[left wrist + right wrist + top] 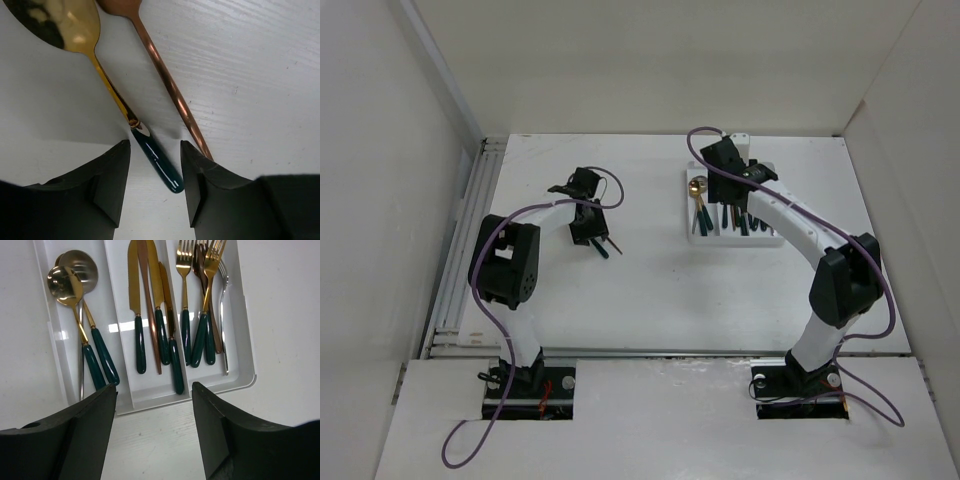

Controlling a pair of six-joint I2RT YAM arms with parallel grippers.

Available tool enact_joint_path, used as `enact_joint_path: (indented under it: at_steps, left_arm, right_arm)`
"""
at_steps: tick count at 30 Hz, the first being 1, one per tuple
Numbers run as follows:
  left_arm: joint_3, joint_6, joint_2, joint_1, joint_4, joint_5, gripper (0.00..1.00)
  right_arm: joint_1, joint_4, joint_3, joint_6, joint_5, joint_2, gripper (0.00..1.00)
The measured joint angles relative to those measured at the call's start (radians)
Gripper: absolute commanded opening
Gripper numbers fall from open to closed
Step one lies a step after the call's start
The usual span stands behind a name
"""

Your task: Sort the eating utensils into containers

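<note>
A gold spoon with a dark green handle (159, 165) and a copper spoon (172, 90) lie side by side on the table. My left gripper (155, 172) is open, low over them, its fingers on either side of the green handle's end; in the top view it shows left of centre (588, 228). The white three-compartment tray (145, 395) holds spoons (75, 300) at left, knives (150, 315) in the middle and forks (200, 315) at right. My right gripper (155, 415) is open and empty just off the tray's near end; the top view shows it over the tray (730, 165).
White walls enclose the table on the left, back and right. A metal rail (460, 250) runs along the left edge. Purple cables loop from both arms. The tray (768, 240) sits at the back right of the table.
</note>
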Motion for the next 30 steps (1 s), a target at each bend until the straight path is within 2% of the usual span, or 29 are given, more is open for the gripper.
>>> enact_joint_path:
  at_steps: [9, 11, 12, 13, 21, 30]
  left_arm:
    - [-0.035, -0.002, -0.017, 0.0, 0.012, -0.024, 0.24]
    - [-0.066, -0.003, -0.037, 0.001, 0.023, -0.029, 0.16]
    - [-0.079, -0.003, -0.045, 0.005, 0.03, -0.031, 0.04]
    - [-0.093, -0.008, -0.056, 0.008, 0.04, -0.029, 0.0]
    - [-0.124, -0.015, -0.078, 0.053, 0.065, -0.015, 0.0]
    - [-0.096, 0.011, -0.101, 0.08, 0.008, -0.076, 0.0]
  right_arm:
    - [-0.015, 0.002, -0.001, 0.0, 0.002, 0.0, 0.67]
    - [-0.017, 0.002, -0.001, 0.0, 0.002, 0.0, 0.67]
    - [-0.017, 0.002, -0.001, 0.0, 0.003, 0.0, 0.67]
    - [-0.017, 0.002, -0.001, 0.0, 0.003, 0.0, 0.67]
    - [-0.017, 0.0, -0.001, 0.0, 0.003, -0.002, 0.67]
    - [-0.017, 0.0, -0.035, 0.007, 0.003, -0.055, 0.67]
